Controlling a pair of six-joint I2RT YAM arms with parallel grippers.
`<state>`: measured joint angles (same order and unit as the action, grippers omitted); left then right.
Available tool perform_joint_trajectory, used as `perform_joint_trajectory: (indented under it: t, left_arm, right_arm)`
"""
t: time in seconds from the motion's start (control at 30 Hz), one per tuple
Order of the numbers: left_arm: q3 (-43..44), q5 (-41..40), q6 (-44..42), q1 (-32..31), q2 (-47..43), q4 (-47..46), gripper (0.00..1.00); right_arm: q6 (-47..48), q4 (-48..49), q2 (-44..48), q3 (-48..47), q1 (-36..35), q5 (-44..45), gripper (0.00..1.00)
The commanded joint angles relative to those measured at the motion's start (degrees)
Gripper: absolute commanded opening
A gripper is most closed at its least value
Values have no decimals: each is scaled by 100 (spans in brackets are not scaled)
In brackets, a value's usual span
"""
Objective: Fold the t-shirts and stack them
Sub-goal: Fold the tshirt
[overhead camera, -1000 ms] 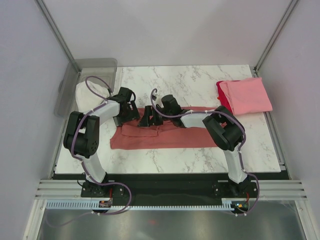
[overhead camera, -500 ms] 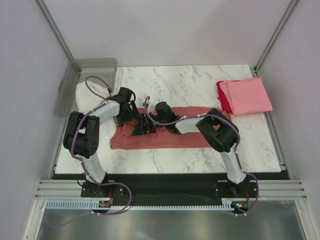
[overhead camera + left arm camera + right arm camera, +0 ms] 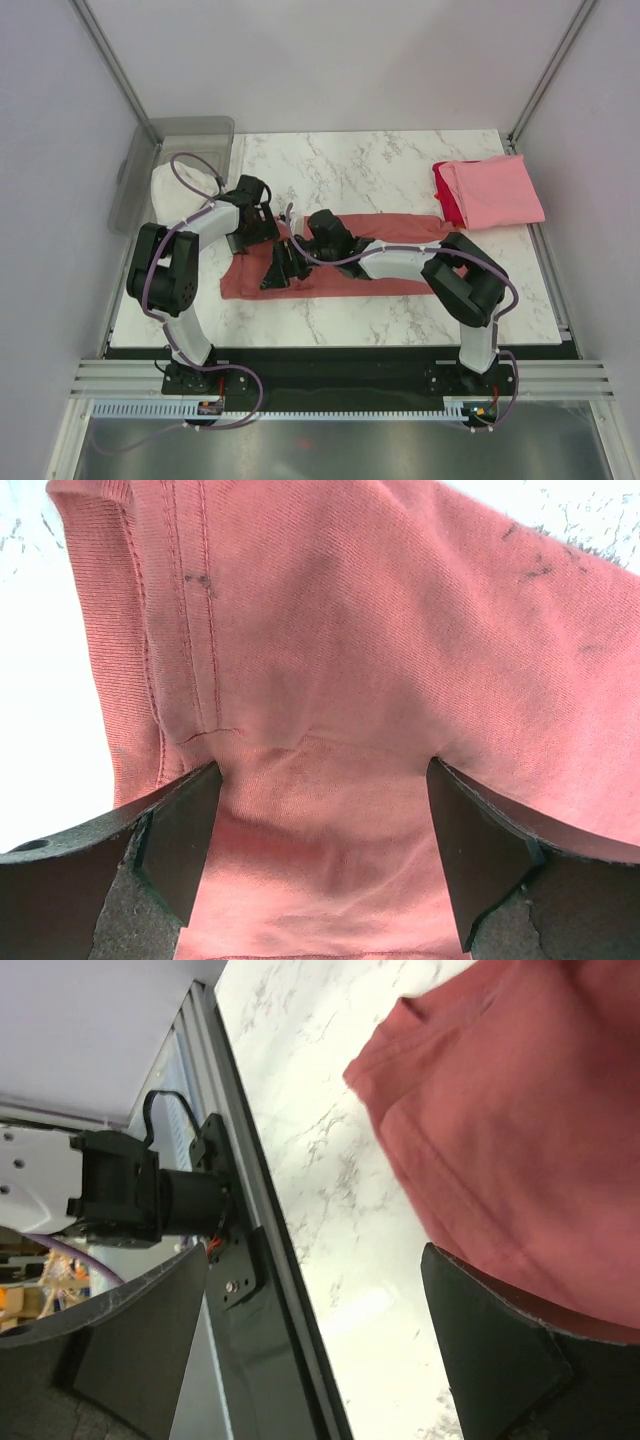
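In the top view the dusty salmon-red t-shirt [image 3: 330, 285] lies as a long, narrow band across the middle of the counter [image 3: 380, 165], apparently already folded lengthwise. The light pink t-shirt [image 3: 498, 192] rests folded on the bright red t-shirt [image 3: 442, 195] at the far right corner, and a clear bin [image 3: 190, 135] holding white cloth [image 3: 175, 185] stands at the far left corner. Both arms meet at the band's left end, the left arm [image 3: 200, 225] over its far edge and the right arm [image 3: 395, 262] reaching across to its near edge. The step in hand therefore looks like the crosswise fold; the next move calls for both sets of jaws to pinch all the layers at that end before carrying it rightward. In the left wrist view the left jaws stand wide apart, their dark fingers [image 3: 180, 840] straddling soft ribbed knit with a double-stitched seam and shallow wrinkles, clamped on nothing. In the right wrist view the right jaws are likewise spread and empty. One finger [image 3: 500, 1350] sits beside the shirt's rounded, hemmed corner, with glossy veined marble and the counter's dark metal edge rail [image 3: 270, 1260] beyond.
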<state>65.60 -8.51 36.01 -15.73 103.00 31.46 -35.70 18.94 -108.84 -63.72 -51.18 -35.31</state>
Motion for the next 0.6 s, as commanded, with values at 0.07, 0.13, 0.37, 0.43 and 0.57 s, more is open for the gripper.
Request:
perform_joint_trajectory:
  t: [0.07, 0.13, 0.37, 0.43, 0.57]
  left_arm:
    - [-30, -28, 126, 17, -201, 53, 91]
    - [-30, -28, 117, 17, -228, 53, 91]
    - [-4, -98, 90, 17, -237, 53, 91]
    - [14, -124, 99, 17, -219, 62, 91]
    - [-4, -264, 143, 17, -280, 53, 91]
  right_arm:
    - [529, -452, -637, -983, 99, 473, 96]
    - [529, -540, -998, -1203, 126, 437, 95]
    - [494, -496, -886, -432, 134, 560, 92]
    - [494, -462, -553, 130, 108, 543, 92]
    - [512, -434, 361, 1027, 29, 621, 94]
